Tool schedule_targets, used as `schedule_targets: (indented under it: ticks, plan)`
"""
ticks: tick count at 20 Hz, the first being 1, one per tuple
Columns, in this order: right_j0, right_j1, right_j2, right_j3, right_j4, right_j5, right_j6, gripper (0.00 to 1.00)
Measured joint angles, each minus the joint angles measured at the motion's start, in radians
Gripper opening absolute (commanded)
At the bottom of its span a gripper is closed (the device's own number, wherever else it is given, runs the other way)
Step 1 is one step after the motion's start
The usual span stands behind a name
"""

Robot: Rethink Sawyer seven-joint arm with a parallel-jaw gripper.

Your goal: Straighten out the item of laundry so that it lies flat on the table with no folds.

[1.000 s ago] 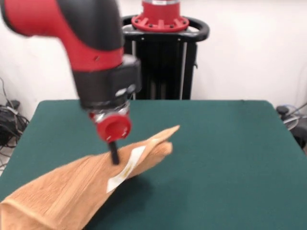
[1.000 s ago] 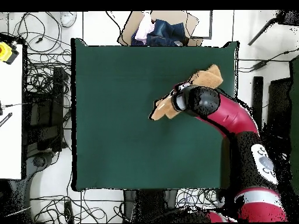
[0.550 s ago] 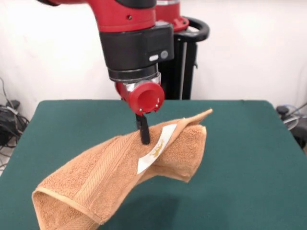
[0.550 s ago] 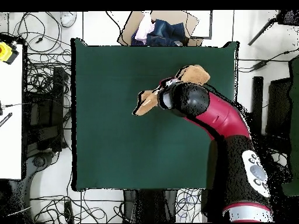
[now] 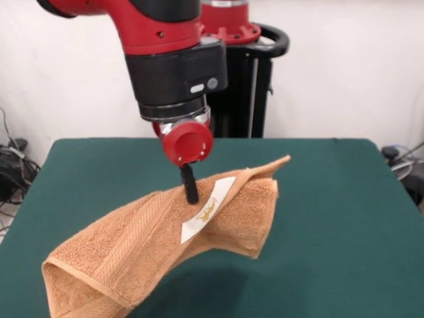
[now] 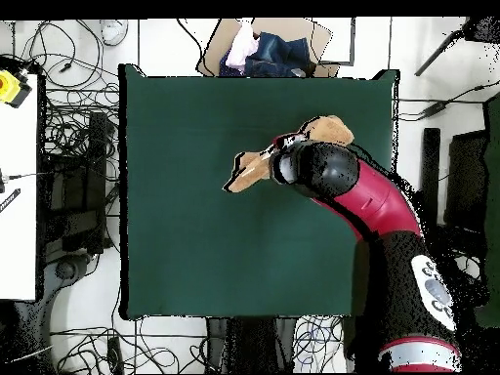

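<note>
Front view shows the orange-tan towel [image 5: 159, 245] hanging in a long folded drape over the green table [image 5: 331, 218]. It is not flat: the cloth is doubled over itself, with one thick folded end low at the left front of the picture and one pointed corner sticking out to the right. A woven border band runs along the length of the drape. The small white care tag [image 5: 207, 211] lies on the upper face of the towel, with a yellow mark printed on it.

The gripper [image 5: 191, 189] comes down from the red cap of the arm and its black tip meets the towel at the top ridge, just beside the tag. The cloth rises to that point, so the gripper is pinching the towel there. Only one dark finger shows clearly from this side.

From the overhead view, the towel [image 6: 249, 172] appears as a tan shape near the middle of the table [image 6: 195, 244], partly hidden under the red and black arm [image 6: 366, 200]. A second tan part shows beyond the arm.

Behind the table stands the black pedestal [image 5: 238, 79] before a white wall.
</note>
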Motion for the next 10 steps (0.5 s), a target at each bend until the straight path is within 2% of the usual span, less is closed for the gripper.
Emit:
schedule_targets:
  ticks: [4, 10]
  plan:
    - [-0.008, 0.017, 0.0, 0.026, 0.017, -0.025, 0.0, 0.0]
    - [-0.004, 0.013, 0.0, 0.119, 0.049, -0.12, 0.0, 0.0]
